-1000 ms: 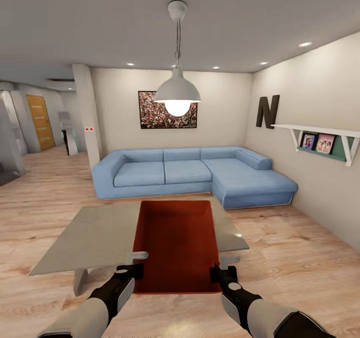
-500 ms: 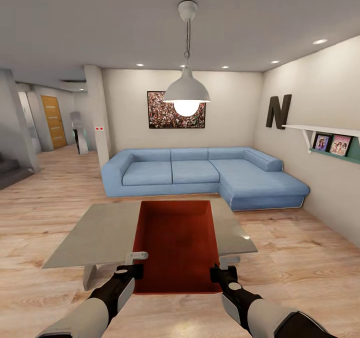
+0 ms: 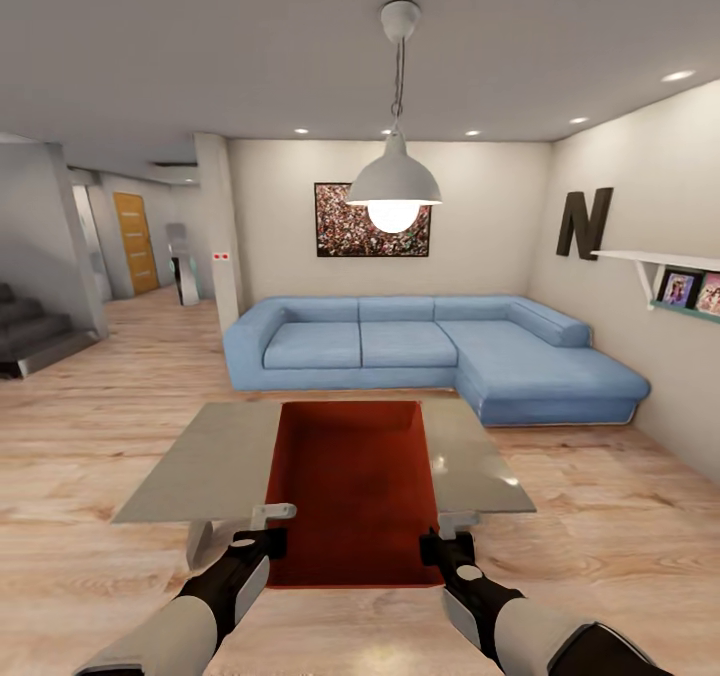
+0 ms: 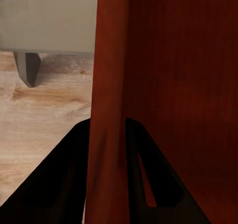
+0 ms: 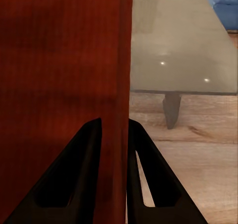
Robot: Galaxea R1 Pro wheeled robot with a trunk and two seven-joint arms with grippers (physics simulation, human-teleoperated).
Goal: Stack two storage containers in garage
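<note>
An orange-red storage container [image 3: 352,491] is held out in front of the robot in the living room, gripped at its two long side walls. In the head view it is seen from above, open side up, and its interior is bare: only the smooth red floor and walls are visible, with nothing lying inside. The container hangs over the near part of the grey low surface [image 3: 190,461]; whether it touches that surface cannot be told.

The left hand [image 3: 264,526] is closed on the container's left wall. In the left wrist view the two dark fingers [image 4: 64,179] are seen pinching the thin red wall [image 4: 106,85] between them, one outside and one inside the bin. The right hand [image 3: 446,536] is closed on the right wall in the same manner; in the right wrist view the wall [image 5: 116,60] runs up between its fingers [image 5: 74,179], with the grey surface [image 5: 178,45] and one of its legs beside it over the wooden planks.

Beyond the surface a blue corner sofa [image 3: 430,351] stands against the far wall, under a framed picture [image 3: 372,219]. A lit white pendant lamp [image 3: 394,184] hangs from the ceiling. On the right wall a dark letter N [image 3: 584,222] and a white shelf [image 3: 660,261] with photo frames are seen. To the left a hallway with a wooden door [image 3: 133,242] and dark steps [image 3: 30,326] is visible. The floor [image 3: 90,426] is of light wood planks.
</note>
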